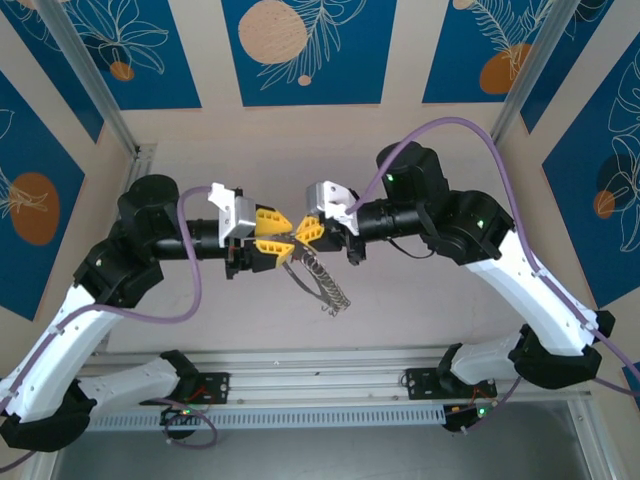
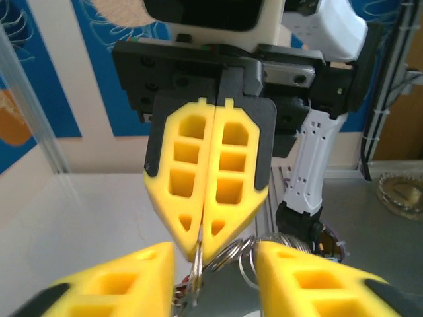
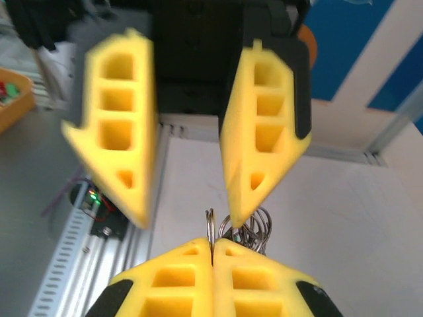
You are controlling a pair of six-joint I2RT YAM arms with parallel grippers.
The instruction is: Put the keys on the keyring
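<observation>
Both grippers meet above the middle of the table. My right gripper (image 1: 303, 232) (image 3: 212, 247) is shut, pinching the thin silver keyring (image 3: 210, 226) edge-on between its yellow pads; in the left wrist view it (image 2: 198, 254) points down with the keyring (image 2: 196, 271) hanging from its tips. My left gripper (image 1: 282, 235) (image 2: 215, 264) is open, one finger on each side of the right gripper's tips. A bundle of silver rings (image 1: 322, 278) (image 3: 256, 228) dangles below, brushing one left fingertip (image 3: 239, 214). The keys are too small to make out in the bundle.
An aluminium rail (image 1: 320, 385) runs along the near table edge by the arm bases. An orange bin (image 3: 10, 99) sits off to the left and a round metal dish (image 2: 400, 195) to the right. Blue patterned walls enclose the back and sides.
</observation>
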